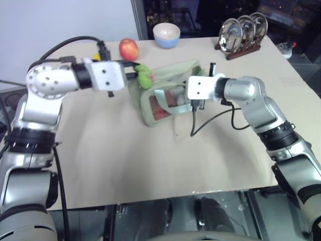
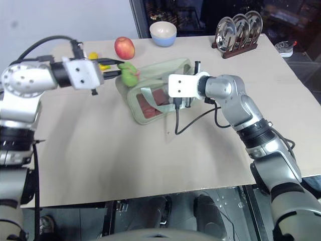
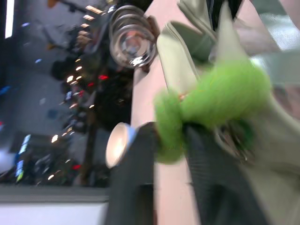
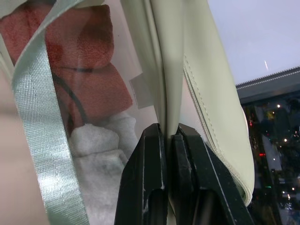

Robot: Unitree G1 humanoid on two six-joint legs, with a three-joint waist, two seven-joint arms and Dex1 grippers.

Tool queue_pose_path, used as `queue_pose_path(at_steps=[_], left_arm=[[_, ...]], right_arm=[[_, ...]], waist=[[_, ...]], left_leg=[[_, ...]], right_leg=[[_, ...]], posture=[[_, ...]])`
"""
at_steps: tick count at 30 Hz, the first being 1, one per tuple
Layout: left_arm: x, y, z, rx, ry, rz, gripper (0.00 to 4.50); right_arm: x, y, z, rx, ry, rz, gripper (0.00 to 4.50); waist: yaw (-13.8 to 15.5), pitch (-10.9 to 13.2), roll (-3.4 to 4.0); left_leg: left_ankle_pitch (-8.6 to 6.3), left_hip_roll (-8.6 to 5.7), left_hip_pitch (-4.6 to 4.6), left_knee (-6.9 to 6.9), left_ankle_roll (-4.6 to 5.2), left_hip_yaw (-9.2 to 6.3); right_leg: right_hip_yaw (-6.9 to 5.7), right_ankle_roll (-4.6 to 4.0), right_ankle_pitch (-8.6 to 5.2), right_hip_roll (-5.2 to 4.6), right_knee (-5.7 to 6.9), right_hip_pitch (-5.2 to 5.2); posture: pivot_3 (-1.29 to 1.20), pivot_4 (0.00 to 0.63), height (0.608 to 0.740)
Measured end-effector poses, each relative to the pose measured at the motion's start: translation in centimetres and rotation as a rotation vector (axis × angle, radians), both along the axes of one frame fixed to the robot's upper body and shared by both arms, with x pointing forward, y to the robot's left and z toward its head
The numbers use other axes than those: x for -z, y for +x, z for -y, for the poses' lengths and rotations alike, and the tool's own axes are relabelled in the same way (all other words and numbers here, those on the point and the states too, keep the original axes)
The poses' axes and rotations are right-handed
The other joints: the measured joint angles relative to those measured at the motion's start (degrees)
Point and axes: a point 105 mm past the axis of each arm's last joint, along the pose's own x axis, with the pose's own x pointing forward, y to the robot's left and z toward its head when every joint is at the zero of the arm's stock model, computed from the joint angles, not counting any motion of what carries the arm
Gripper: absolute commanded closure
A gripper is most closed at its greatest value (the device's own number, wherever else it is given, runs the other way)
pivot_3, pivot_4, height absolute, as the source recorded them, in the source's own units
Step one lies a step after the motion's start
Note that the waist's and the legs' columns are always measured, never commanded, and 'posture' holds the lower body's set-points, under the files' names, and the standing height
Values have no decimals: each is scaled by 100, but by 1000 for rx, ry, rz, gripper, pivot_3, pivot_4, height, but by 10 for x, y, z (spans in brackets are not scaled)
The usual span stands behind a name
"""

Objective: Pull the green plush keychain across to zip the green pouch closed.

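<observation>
The left claw [image 2: 118,67] reaches level from the left, clenched on the green plush keychain [image 2: 129,74] at the green pouch's [image 2: 150,95] left top corner; the pouch is propped up on the bench [image 2: 150,160], red and white cloth inside; the right claw [image 4: 169,140], from the right, pinches the pouch's edge.

I see a beige table [image 1: 150,165] against a pale wall [image 1: 50,20]. Behind its far edge a dark window [image 1: 210,12] shows scattered lights.
</observation>
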Motion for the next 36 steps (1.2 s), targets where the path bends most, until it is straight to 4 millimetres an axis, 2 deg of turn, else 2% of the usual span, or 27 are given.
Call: queue_pose_path(at_steps=[1, 2, 4, 6, 9, 14, 16, 17, 19, 21, 23, 26, 32, 35, 36], left_arm=[[5, 11, 4, -16, -4, 7, 1968], [15, 19, 7, -26, 1, 4, 1583], [32, 26, 10, -29, 1, -23, 1583], [35, 25, 9, -26, -20, -38, 1583], [41, 19, -2, -40, -175, -136, 1583], [42, -2, -17, -19, -421, -310, 1583], [40, -20, -30, -1, -563, -395, 1583], [43, -34, -43, -9, -666, -446, 1583], [50, -44, -55, -44, -768, -501, 1583], [68, -57, -61, -112, -831, -557, 1583], [85, -61, -54, -148, -888, -580, 1583], [108, -59, -27, -178, -972, -603, 1583], [121, -44, 0, -258, -1023, -565, 1583], [124, -39, 5, -284, -1017, -549, 2296], [125, -38, 5, -289, -1013, -541, 2715]], right_arm=[[0, 0, -1, -1, 3, 1, 4500], [0, 0, -2, -1, 3, 0, 4500], [0, 0, -3, -2, 6, -2, 4500], [0, -1, -4, -2, 9, -3, 4500], [-1, -3, -6, -6, 13, 0, 4500], [0, -2, -5, -2, 13, -2, 4500], [0, -3, -5, -5, 14, -4, 4500], [0, -4, -5, -9, 15, -7, 4500], [0, -4, -4, -7, 15, -10, 4500], [1, -3, -2, 0, 13, -16, 4500], [0, -2, -1, 5, 14, -19, 4500], [1, -2, -1, 4, 16, -21, 4500], [1, -2, -3, -1, 17, -26, 4500], [1, -2, -3, -1, 17, -26, 4500], [1, -2, -3, -1, 17, -26, 4500]], waist=[[-10, -1, 1], [-21, -1, 1], [-54, 0, -1], [-76, -1, -1], [-89, -2, 0], [-86, -2, 0], [-96, -2, 0], [-117, -2, 1], [-91, -2, 1], [-51, -2, 0], [-5, -2, -1], [70, -5, -7], [78, -8, -6], [72, -8, -6], [72, -8, -6]], left_leg=[[0, -1, 1, 2, 0, -3], [0, -1, 0, 5, 0, -3], [0, -1, -10, 14, 0, -3], [0, -1, -41, 30, 0, 0], [1, -2, -84, 56, -1, 6], [2, -1, -83, 63, -2, 8], [1, 0, -80, 61, -2, 12], [2, 2, -77, 58, -2, 15], [2, 5, -79, 58, -3, 9], [2, 2, -77, 59, -3, 9], [2, -1, -73, 61, -3, 6], [1, -2, -64, 67, -3, 0], [8, 4, -52, 59, -15, 0], [8, 4, -53, 59, -15, 1], [8, 4, -53, 59, -15, 1]], right_leg=[[-3, 0, 0, 1, 2, 1], [-2, 0, 0, 0, 4, 1], [0, 0, 0, 1, 11, -9], [9, 0, 0, 0, 32, -45], [20, 0, 0, -2, 75, -102], [22, 0, 0, -1, 85, -101], [27, 0, 0, 0, 86, -102], [35, 0, 0, 0, 85, -102], [40, 0, 0, 1, 81, -101], [43, 0, 0, -4, 80, -96], [37, -1, 1, -8, 77, -87], [30, -6, 7, -8, 76, -68], [30, -17, 14, 2, 79, -66], [32, -17, 14, 2, 77, -67], [32, -17, 14, 2, 77, -67]], posture=[[0, 150, 740], [0, 150, 740], [0, 150, 740], [0, 150, 740], [0, 150, 740], [0, 150, 740], [0, 150, 740], [0, 150, 740], [0, 150, 740], [0, 150, 740], [0, 150, 740], [0, 150, 740], [0, 150, 740], [0, 150, 740], [0, 150, 740]])
